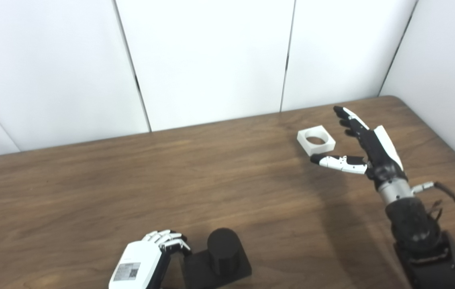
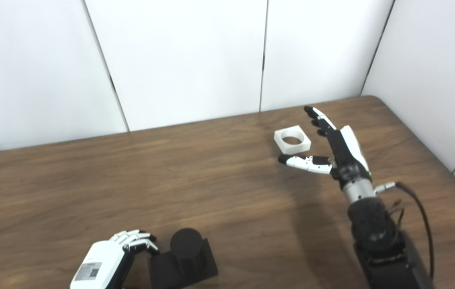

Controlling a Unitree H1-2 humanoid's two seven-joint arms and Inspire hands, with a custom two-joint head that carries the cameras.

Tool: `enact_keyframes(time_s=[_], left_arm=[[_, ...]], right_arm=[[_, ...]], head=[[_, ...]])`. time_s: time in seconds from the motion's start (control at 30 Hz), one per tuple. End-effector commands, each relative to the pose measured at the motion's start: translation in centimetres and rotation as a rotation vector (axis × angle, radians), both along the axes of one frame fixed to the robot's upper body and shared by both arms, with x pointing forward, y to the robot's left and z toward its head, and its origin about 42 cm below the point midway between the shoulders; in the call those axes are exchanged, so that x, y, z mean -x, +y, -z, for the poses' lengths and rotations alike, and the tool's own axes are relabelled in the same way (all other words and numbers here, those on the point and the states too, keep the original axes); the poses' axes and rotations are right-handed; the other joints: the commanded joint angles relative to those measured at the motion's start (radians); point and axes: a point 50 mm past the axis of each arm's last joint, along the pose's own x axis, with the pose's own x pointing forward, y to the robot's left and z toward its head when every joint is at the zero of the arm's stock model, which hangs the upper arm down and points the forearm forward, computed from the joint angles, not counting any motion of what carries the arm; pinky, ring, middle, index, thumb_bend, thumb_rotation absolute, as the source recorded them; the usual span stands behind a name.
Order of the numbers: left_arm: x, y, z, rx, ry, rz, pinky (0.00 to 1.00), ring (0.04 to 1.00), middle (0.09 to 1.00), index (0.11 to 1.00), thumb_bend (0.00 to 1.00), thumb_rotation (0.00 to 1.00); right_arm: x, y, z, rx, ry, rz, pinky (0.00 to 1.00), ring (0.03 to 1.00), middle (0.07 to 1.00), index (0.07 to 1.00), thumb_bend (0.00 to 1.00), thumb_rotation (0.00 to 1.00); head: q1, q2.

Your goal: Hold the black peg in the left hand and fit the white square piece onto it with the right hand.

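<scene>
Item 1: black peg (image 1: 223, 251) on its base, counter (image 1: 131, 184) at 6 o'clock; left hand (image 1: 147, 263) curled beside it, contact unclear. Item 2: white square piece (image 1: 316, 139), 2 o'clock; right hand (image 1: 366, 146) spread, empty. Risk: thumb nudging piece away.

table (image 1: 131, 188): brown wood-grain, smooth, slight sheen | black peg (image 1: 223, 251): matt black plastic | white square piece (image 1: 316, 140): matt white plastic | right hand (image 1: 366, 148): glossy white and black plastic shells, bare metal wrist
</scene>
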Motion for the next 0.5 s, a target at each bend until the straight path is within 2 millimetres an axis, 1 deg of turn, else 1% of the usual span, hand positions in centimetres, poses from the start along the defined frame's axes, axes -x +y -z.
enact_keyframes(time_s=[0.0, 0.07, 0.1, 0.2, 0.3, 0.37, 0.47], left_arm=[[0.3, 1.5, 2.2, -0.123, 0.084, -0.023, 0.85, 0.826, 0.766, 0.488, 0.52, 0.05], [0.3, 1.5, 2.1, -0.122, 0.086, -0.023, 0.86, 0.828, 0.766, 0.488, 0.52, 0.05], [0.3, 1.6, 2.2, -0.121, 0.086, -0.022, 0.86, 0.828, 0.766, 0.488, 0.52, 0.05], [0.3, 1.6, 2.3, -0.123, 0.085, -0.023, 0.86, 0.829, 0.767, 0.488, 0.52, 0.05], [0.3, 1.6, 2.3, -0.13, 0.084, -0.02, 0.86, 0.83, 0.77, 0.489, 0.52, 0.05], [0.2, 1.6, 2.2, -0.135, 0.084, -0.019, 0.86, 0.826, 0.768, 0.488, 0.52, 0.05], [0.2, 1.7, 2.1, -0.14, 0.09, -0.019, 0.86, 0.832, 0.77, 0.489, 0.51, 0.05]], right_arm=[[-2.3, -1.5, -4.0, 0.174, -0.026, -0.01, 0.91, 0.969, 0.97, 0.918, 0.83, 0.27], [-3.8, -2.3, -5.7, 0.268, 0.023, -0.014, 0.89, 0.994, 0.991, 0.917, 0.87, 0.24], [-4.4, -2.6, -6.4, 0.302, 0.042, -0.013, 0.89, 0.995, 0.992, 0.916, 0.88, 0.23], [-6.5, -3.1, -7.9, 0.405, 0.099, -0.01, 0.89, 1.0, 0.995, 0.908, 0.9, 0.19], [-8.0, -3.3, -8.5, 0.465, 0.153, -0.014, 0.91, 1.0, 0.999, 0.904, 0.91, 0.17], [-8.7, -3.5, -8.7, 0.481, 0.186, -0.017, 0.92, 1.0, 1.0, 0.904, 0.91, 0.15], [-9.6, -3.9, -9.1, 0.518, 0.239, -0.02, 0.92, 1.0, 1.0, 0.914, 0.9, 0.15]], head=[[-0.002, 0.0], [-0.004, -0.002], [-0.012, -0.001], [-0.027, -0.003], [-0.034, -0.003], [-0.034, -0.003], [-0.034, -0.003]])
